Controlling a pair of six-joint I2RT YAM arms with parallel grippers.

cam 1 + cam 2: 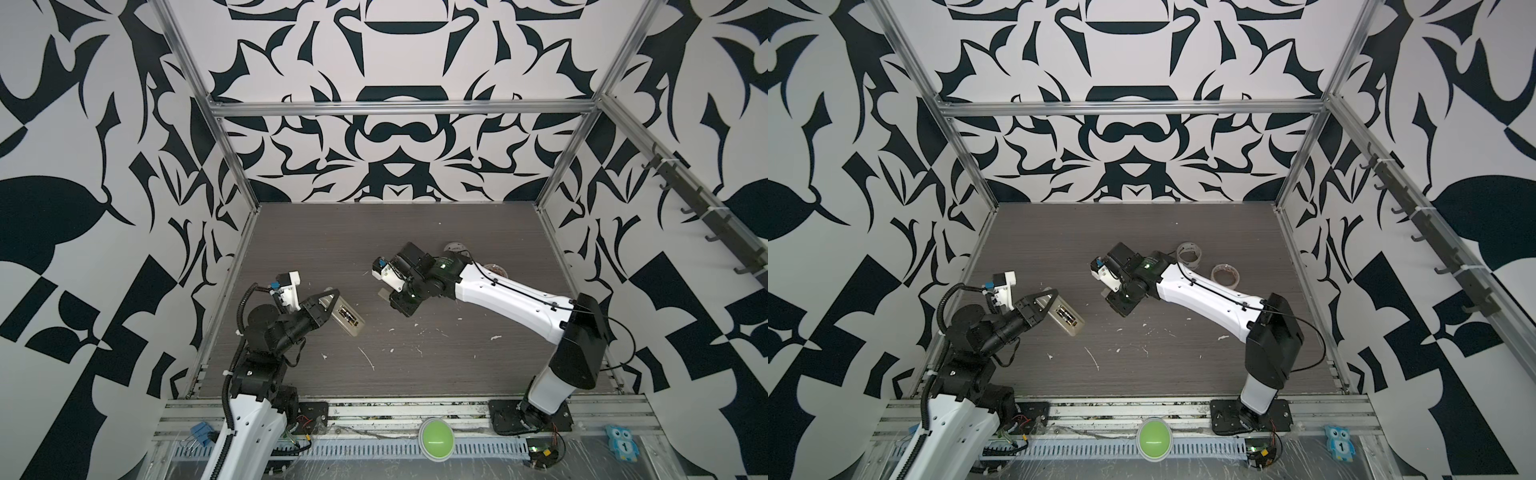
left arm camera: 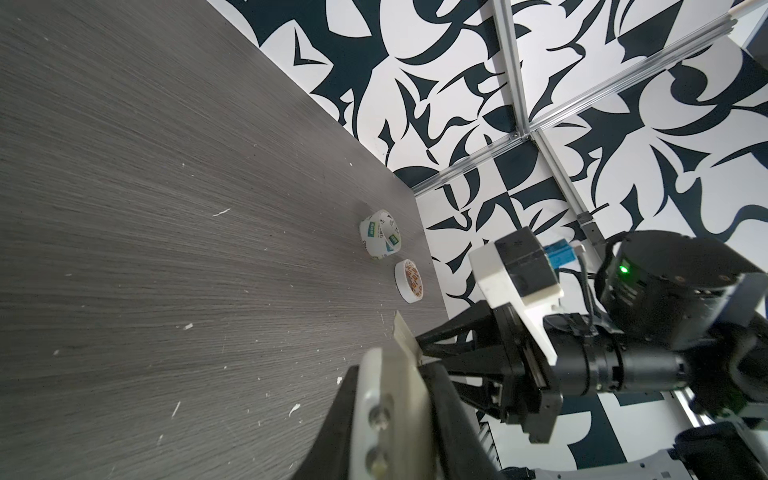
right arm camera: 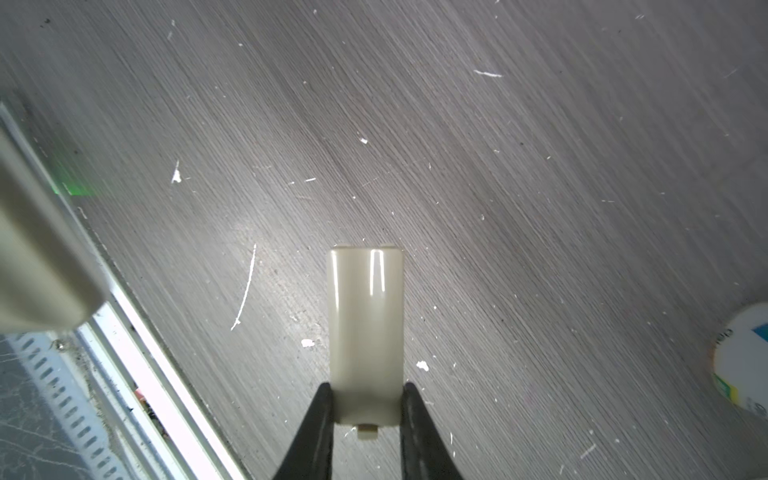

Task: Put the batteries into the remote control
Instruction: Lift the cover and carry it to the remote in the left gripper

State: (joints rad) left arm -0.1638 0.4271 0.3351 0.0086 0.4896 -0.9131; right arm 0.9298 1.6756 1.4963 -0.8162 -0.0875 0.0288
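Batteries (image 1: 348,316) both seated in open bay of remote control (image 1: 358,329), 9 o'clock of table (image 1: 332,232) centre. Left gripper (image 1: 332,303) clamped on its end. Right gripper (image 3: 365,401) pinches battery cover (image 3: 365,311), 2 o'clock of remote. Remaining, I judge: fit cover.

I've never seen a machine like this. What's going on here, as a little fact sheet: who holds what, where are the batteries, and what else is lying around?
Left gripper: shut on the remote control, back side up
Batteries: both side by side in the remote's open compartment
Right gripper: shut on the battery cover, apart from the remote
Also on the table: two tape rolls near its right edge, untouched
Left to do: cover not yet fitted
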